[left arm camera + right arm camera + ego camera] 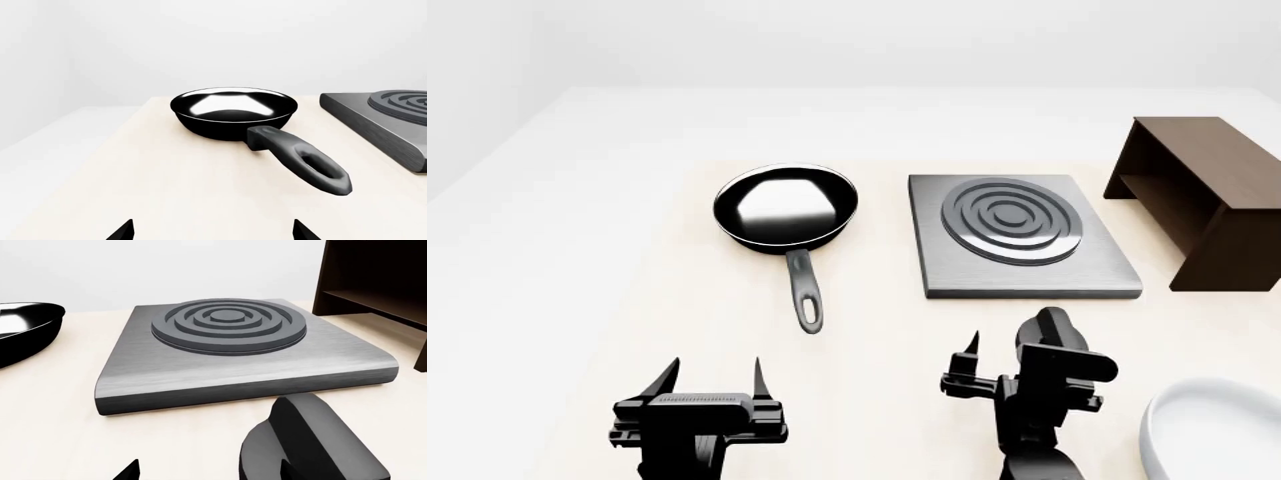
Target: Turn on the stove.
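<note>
The stove is a flat grey metal slab with a ringed round burner at the table's middle right. It also shows in the right wrist view and at the edge of the left wrist view. Its small black knob stands on the table just in front of the slab. My right gripper is open right in front of the knob. In the right wrist view the knob is close up in line with one fingertip, not between the jaws. My left gripper is open and empty over bare table.
A black frying pan lies left of the stove, its handle pointing toward me. A dark brown wooden box stands right of the stove. A white bowl is at the near right corner.
</note>
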{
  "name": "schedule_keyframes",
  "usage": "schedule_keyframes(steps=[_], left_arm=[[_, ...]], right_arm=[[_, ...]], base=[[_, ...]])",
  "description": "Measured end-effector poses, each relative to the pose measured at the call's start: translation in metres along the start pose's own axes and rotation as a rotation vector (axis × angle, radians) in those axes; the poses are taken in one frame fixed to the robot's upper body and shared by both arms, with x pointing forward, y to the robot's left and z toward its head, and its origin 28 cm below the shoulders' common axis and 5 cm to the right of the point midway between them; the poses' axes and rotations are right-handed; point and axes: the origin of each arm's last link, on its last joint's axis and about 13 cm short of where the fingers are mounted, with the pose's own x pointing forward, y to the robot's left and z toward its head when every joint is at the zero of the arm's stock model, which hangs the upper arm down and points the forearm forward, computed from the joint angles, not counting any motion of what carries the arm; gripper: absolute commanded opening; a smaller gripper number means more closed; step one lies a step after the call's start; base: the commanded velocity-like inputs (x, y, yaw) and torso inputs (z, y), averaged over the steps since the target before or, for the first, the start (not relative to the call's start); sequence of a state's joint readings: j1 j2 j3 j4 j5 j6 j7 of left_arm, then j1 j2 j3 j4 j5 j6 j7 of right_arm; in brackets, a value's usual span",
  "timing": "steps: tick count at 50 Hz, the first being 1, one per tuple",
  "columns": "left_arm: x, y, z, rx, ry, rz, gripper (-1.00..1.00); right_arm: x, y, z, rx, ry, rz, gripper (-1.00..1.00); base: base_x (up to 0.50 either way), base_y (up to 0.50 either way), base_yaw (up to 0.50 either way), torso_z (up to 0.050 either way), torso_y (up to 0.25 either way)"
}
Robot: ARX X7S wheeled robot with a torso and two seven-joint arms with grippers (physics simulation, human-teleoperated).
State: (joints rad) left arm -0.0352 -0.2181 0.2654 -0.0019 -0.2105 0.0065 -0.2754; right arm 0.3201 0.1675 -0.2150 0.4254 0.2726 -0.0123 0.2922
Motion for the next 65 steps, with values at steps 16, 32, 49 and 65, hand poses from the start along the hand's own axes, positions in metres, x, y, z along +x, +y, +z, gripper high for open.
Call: schedule_keyframes(steps=[16,32,49,65], left_arm=[[0.0,0.0,0.0,0.003,-0.001,0.001,1.0],[0.0,0.0,0.0,0.005,-0.002,0.0,1.0],[0.0,0.0,0.0,0.006,-0.002,-0.002,1.0],[0.0,0.0,0.0,0.007,-0.003,-0.001,1.0]], right_arm=[[0.01,-0.001,-0.001,0.007,0.012,-0.018,1.0],[0.013,0.0,-0.005,0.005,0.021,-0.031,1.0],[0.01,0.0,-0.003,0.021,0.011,-0.053,1.0],[0.011,0.001,-0.001,0.068,0.014,-0.107,1.0]], base=[[0.0,0.0,0.0,0.0,0.0],[0.0,0.0,0.0,0.0,0.0],[0.0,0.0,0.0,0.0,0.0],[0.0,0.0,0.0,0.0,0.0]])
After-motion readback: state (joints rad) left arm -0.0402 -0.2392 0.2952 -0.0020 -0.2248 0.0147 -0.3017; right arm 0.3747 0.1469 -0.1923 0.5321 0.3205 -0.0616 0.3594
